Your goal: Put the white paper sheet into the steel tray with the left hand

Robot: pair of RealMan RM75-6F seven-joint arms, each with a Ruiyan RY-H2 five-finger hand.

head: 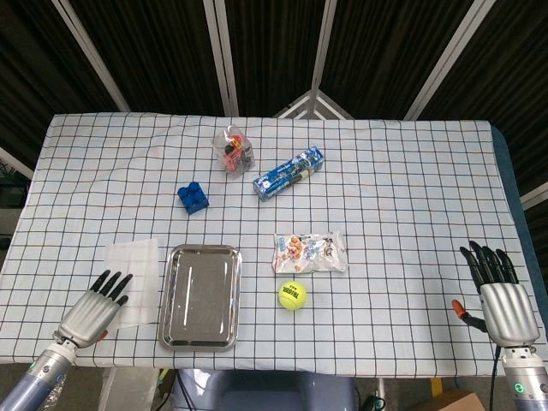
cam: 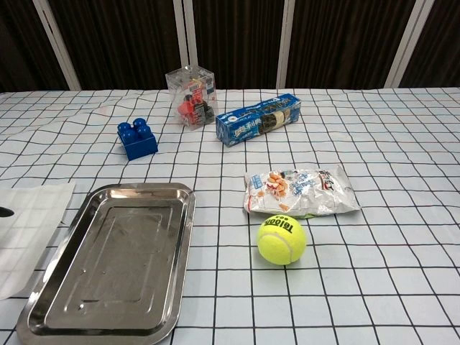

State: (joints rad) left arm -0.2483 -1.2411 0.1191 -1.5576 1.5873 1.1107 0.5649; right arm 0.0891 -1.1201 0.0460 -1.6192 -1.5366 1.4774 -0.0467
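Observation:
The white paper sheet lies flat on the checked cloth, just left of the steel tray. The tray is empty. My left hand lies palm down with fingers spread over the sheet's near left corner; whether it touches the paper I cannot tell. In the chest view only a dark fingertip shows at the left edge. My right hand hovers with its fingers apart and nothing in it at the table's near right edge, far from both.
A tennis ball and a snack bag lie right of the tray. Further back are a blue brick, a clear box of toys and a blue biscuit packet. The table's front edge is close to both hands.

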